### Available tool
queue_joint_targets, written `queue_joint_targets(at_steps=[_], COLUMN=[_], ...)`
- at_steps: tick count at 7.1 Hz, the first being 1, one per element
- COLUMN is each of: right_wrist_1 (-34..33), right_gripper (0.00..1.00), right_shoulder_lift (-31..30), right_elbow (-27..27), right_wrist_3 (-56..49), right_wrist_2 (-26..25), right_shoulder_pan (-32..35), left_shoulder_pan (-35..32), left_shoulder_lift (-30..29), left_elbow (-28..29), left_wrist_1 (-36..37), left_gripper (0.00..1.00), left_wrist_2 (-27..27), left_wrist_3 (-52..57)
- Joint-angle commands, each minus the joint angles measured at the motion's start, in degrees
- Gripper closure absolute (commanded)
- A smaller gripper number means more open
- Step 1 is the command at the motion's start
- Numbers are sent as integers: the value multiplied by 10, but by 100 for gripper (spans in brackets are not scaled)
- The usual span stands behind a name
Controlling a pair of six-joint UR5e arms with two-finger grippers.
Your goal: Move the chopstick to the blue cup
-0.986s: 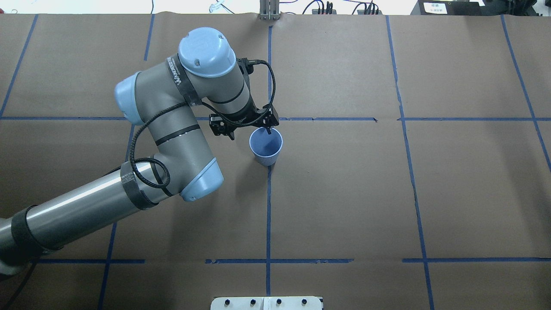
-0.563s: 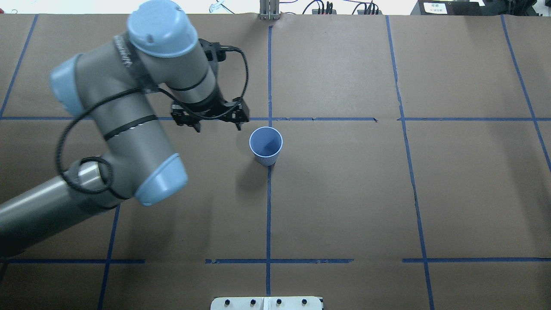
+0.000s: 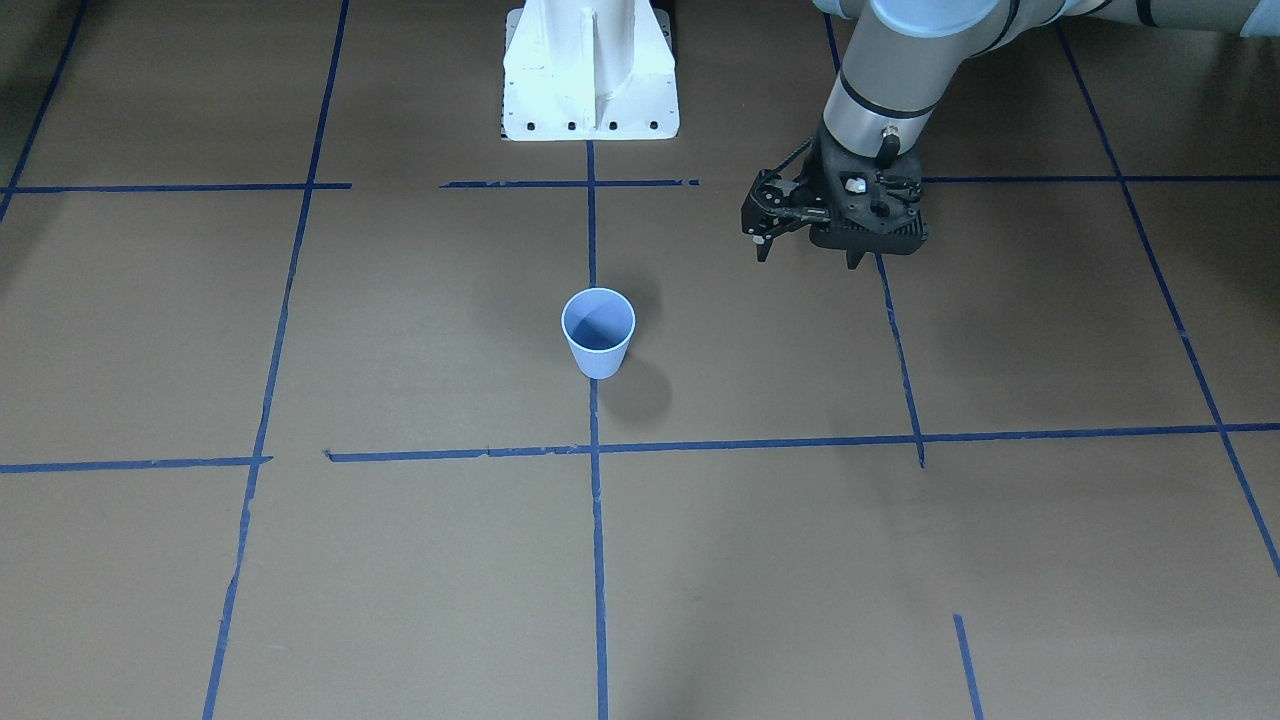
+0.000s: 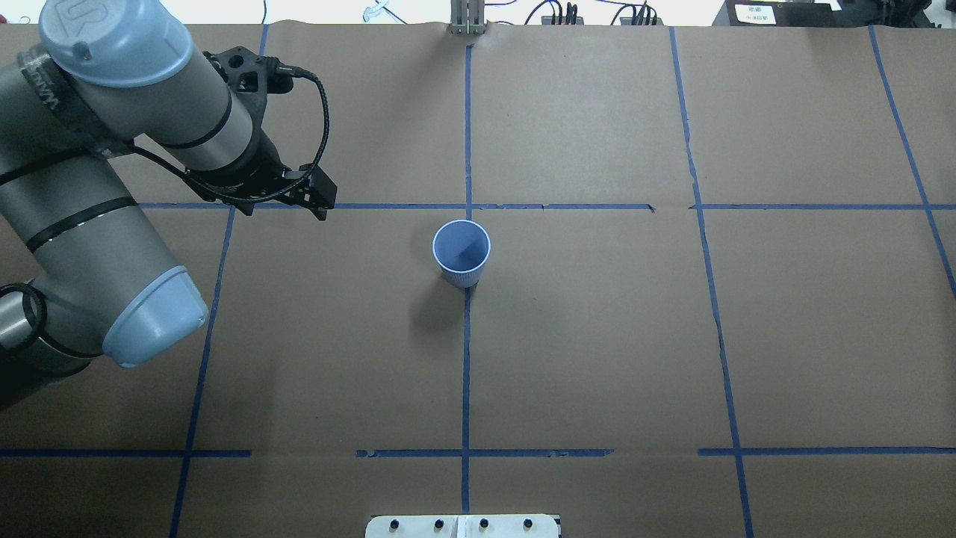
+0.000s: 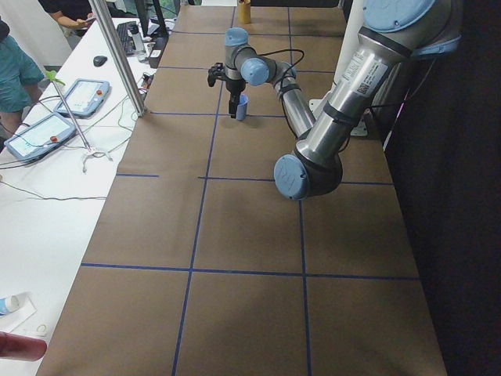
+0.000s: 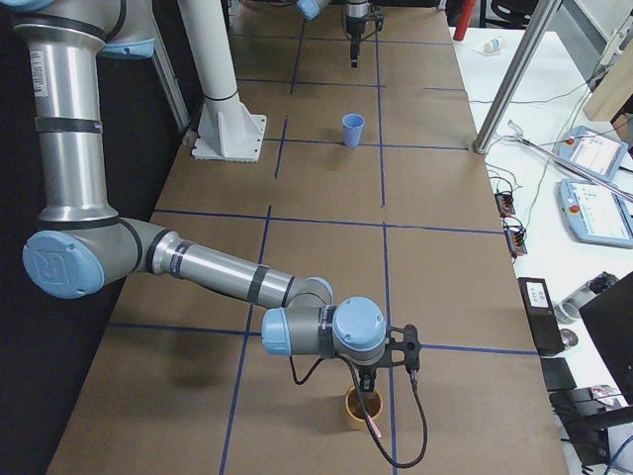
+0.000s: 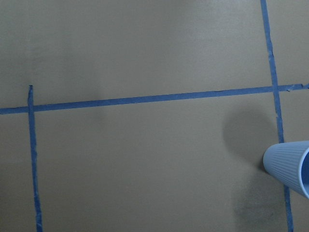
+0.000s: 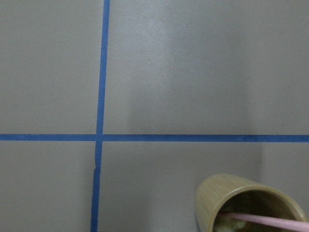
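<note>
Left gripper has withdrawn from the ribbed, tapered blue cup, jaws spread, empty. Right gripper: cannot tell its aperture. Slender pink chopstick leans in cylindrical wooden holder.

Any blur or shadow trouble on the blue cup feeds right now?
Overhead view: ribbed blue paper cup sharp, soft shadow down-left. Left wrist view: cup slightly soft, cropped at right edge. Right wrist view: tan wooden cup and pink chopstick blurred, cropped.
</note>
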Motion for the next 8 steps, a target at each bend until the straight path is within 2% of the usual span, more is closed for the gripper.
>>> queue_joint_targets(at_steps=[1,3,5,8], right_wrist_1=[6,9,11,11], right_gripper=[0,0,0,0], right_shoulder_lift=[15,4,8,25], right_elbow=[-28,-42,-52,-55], right_wrist_3=[27,30,33,62], right_wrist_2=[17,7,-49,-96], right_shoulder_pan=[22,28,27,28], left_shoulder_pan=[-2,-1,0,0], left_shoulder_lift=[5,4,2,1], left_elbow=[-1,-1,-1,0], left_wrist_1=[-1,-1,-1,-1], left_gripper=[0,0,0,0], left_wrist_2=[2,-1,-1,-2], left_wrist_3=[3,2,2,1])
